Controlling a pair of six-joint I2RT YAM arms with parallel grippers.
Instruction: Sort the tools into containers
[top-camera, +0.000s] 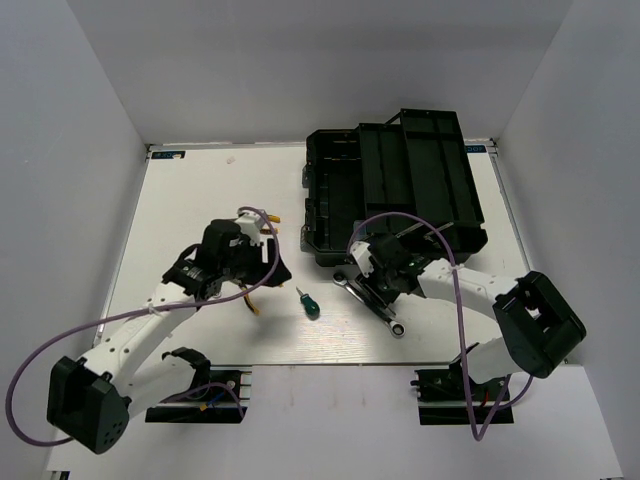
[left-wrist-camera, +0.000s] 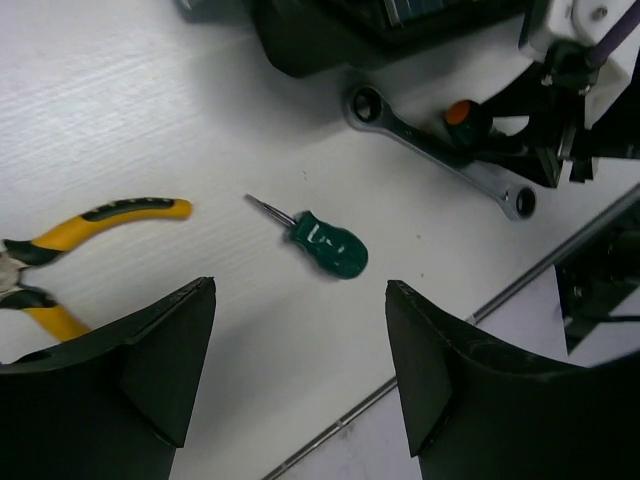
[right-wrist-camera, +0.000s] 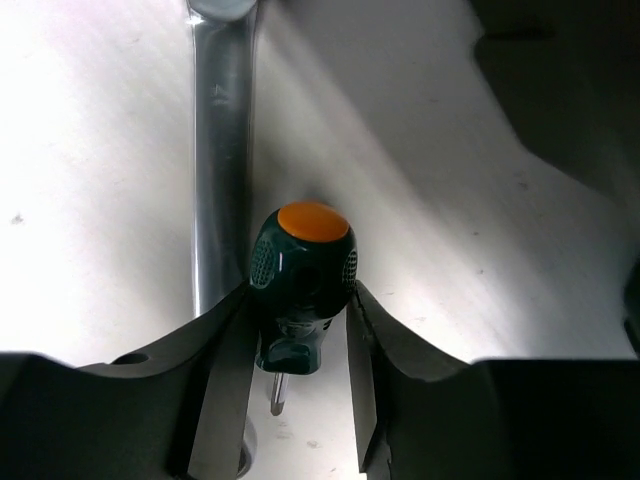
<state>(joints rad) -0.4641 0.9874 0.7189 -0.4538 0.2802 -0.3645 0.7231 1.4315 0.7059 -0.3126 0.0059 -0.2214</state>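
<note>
Right wrist view: a green screwdriver (right-wrist-camera: 300, 270) is clamped by the right gripper (right-wrist-camera: 300, 300) beside the long wrench (right-wrist-camera: 222, 150), near the toolbox (top-camera: 400, 180) front edge. The left gripper (left-wrist-camera: 300, 290) is held wide open, empty, over open table (top-camera: 200, 190).

Toolbox (top-camera: 420, 180): large, black plastic, standing open at the far right of the table.
Held screwdriver (right-wrist-camera: 300, 280): stubby, dark green handle with an orange end cap, clamped between the fingers of the right gripper (right-wrist-camera: 300, 305), just beside the wrench.
Loose screwdriver (left-wrist-camera: 328, 245): stubby, green handle, lying flat on the table, apart from the other tools.
Wrench (left-wrist-camera: 400, 125): long, silver, flat on the table just in front of the toolbox.
Pliers (left-wrist-camera: 110, 213): yellow-and-black handles spread apart, lying flat.
</note>
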